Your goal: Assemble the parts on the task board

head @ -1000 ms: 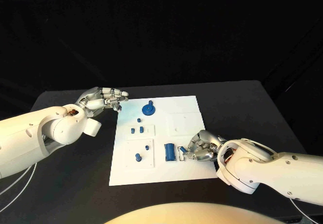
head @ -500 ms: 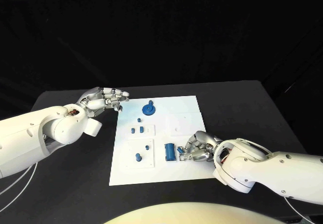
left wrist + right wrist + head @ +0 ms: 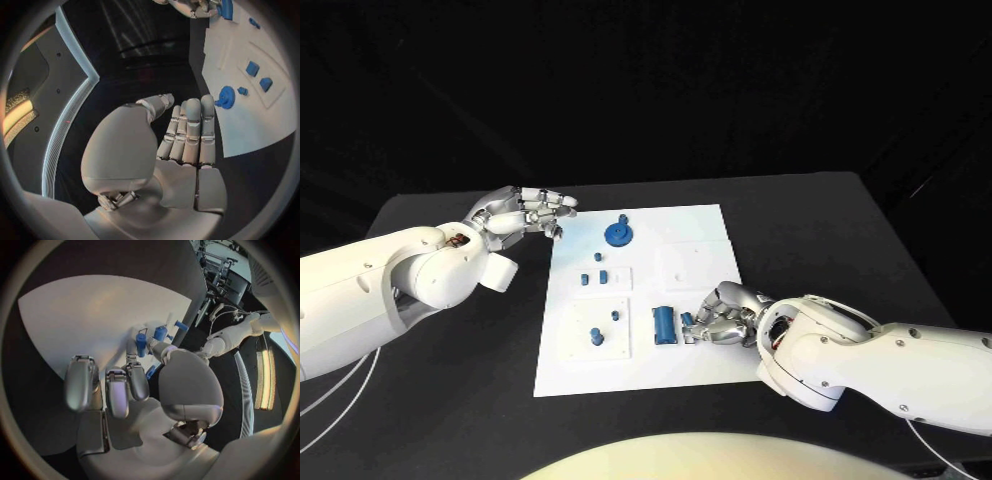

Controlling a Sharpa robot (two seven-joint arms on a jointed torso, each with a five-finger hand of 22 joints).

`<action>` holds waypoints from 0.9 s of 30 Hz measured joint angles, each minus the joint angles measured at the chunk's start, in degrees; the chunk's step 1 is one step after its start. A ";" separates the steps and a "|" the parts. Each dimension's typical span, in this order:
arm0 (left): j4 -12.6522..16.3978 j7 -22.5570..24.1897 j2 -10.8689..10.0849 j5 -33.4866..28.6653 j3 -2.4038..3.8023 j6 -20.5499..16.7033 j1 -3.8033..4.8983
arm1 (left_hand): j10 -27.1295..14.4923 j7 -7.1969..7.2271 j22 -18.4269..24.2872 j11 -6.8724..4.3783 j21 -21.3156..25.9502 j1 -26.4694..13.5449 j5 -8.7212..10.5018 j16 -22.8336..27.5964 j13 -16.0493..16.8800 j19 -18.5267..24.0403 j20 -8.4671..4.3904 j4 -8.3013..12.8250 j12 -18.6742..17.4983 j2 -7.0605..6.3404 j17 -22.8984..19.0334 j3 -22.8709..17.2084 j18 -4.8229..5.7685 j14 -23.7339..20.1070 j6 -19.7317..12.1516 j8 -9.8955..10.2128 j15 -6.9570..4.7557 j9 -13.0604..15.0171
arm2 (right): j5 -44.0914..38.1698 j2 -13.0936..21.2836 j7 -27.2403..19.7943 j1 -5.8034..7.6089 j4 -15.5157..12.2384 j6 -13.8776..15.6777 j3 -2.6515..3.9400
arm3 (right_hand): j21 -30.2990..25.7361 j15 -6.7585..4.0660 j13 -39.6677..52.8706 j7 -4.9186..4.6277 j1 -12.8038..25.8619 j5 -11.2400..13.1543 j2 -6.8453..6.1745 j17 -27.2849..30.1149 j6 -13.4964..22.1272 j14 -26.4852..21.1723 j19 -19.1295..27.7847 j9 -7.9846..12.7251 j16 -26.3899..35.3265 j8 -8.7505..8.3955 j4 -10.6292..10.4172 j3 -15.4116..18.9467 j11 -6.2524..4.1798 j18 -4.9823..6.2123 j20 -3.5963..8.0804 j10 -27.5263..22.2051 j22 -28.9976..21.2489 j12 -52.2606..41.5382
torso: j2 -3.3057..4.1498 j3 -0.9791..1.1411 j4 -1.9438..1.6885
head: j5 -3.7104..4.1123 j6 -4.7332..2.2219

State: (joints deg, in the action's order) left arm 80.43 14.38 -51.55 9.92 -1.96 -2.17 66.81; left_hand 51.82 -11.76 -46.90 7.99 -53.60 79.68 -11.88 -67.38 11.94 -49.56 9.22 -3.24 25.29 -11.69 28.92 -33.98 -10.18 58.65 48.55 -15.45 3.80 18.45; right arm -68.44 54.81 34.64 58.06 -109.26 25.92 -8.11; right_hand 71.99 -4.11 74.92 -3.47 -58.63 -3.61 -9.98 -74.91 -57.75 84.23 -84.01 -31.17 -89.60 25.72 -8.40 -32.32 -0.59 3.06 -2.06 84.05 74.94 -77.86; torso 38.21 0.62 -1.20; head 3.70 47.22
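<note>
Fingers of the right hand (image 3: 723, 318), in the lower right of the head view, curl down at the near right edge of the task board (image 3: 697, 375), and they look pinched on a small blue part (image 3: 687, 320) just beside the upright blue block (image 3: 664, 324), probably so that piece can be lifted or turned toward its seat; the grip itself is a judgement, since the fingertips cover most of it. The right wrist view adds what the head view hides: blue shows between thumb and fingers (image 3: 152, 371), and two more blue pieces (image 3: 160, 333) stand just beyond them on the white plate. The left hand (image 3: 519, 213) hovers at the upper left of the head view, off the board's far left corner, fingers drawn together and bent with nothing in them, apparently parked out of the way. Its own wrist view confirms the bare palm and close-set fingers (image 3: 189, 135), and shows the blue gear-like disc (image 3: 225, 96) near the fingertips but apart from them. Other small blue pegs (image 3: 594, 337) sit in the board's left-hand recesses, untouched.
</note>
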 measured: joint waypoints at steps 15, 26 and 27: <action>-0.03 -0.16 -0.04 0.00 0.00 0.08 0.00 | 0.00 0.00 0.00 0.00 0.00 0.00 0.00 0.00 0.00 0.00 0.00 0.00 0.00 0.00 0.00 0.00 0.00 0.00 0.00 0.00 0.00 0.00 | -0.09 0.03 0.39 -0.02 -0.36 -0.67 -0.01 | -0.22 0.00 0.00 0.04 1.18 0.17 -0.13 -0.04 -0.05 0.00 0.00 0.13 0.00 -0.01 -1.10 1.10 0.00 0.00 0.00 0.00 -0.01 0.00 | -0.03 0.03 0.02 | -0.08 0.16; 0.14 -0.40 -0.07 0.00 -0.01 0.10 0.00 | -0.21 0.00 0.00 0.21 0.00 0.00 0.00 0.00 0.00 0.00 0.00 0.00 0.00 0.00 0.00 0.00 0.00 0.00 0.00 0.00 0.00 0.00 | -0.16 0.32 0.39 -0.07 -1.11 -0.67 -0.05 | -0.46 0.00 -0.01 0.05 1.49 0.17 -0.43 -0.04 -0.05 0.00 0.00 0.07 0.00 0.00 -1.66 1.66 0.00 0.00 0.00 0.00 -0.02 0.00 | -0.03 -0.02 0.04 | -0.25 0.23; 0.17 -0.43 -0.07 0.00 -0.01 0.11 0.00 | -0.21 -0.02 0.00 0.21 0.00 0.00 0.00 0.00 0.00 0.00 0.00 0.00 0.06 0.00 0.00 0.00 0.00 0.00 -0.02 0.00 0.00 0.00 | -0.16 0.34 0.39 -0.07 -1.12 -0.66 -0.05 | -0.46 0.00 -0.01 0.05 1.49 0.17 -0.43 -0.04 -0.05 0.00 0.00 0.07 0.00 -0.01 -1.72 1.73 0.00 0.00 0.00 0.00 -0.02 0.00 | -0.03 -0.03 0.04 | -0.25 0.20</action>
State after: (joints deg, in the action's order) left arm 80.59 13.95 -51.62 9.92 -1.96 -2.06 66.81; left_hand 51.61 -11.79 -46.91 8.19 -53.60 79.68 -11.88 -67.38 11.94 -49.56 9.22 -3.24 25.35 -11.69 28.92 -33.99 -10.18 58.65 48.52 -15.45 3.81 18.44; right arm -68.60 55.15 35.03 58.00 -110.38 25.26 -8.16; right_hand 71.53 -4.11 74.92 -3.41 -57.14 -3.45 -10.41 -74.94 -57.80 84.23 -84.01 -31.10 -89.60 25.71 -10.13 -30.59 -0.59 3.06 -2.06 84.05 74.92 -77.86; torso 38.18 0.59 -1.16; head 3.45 47.42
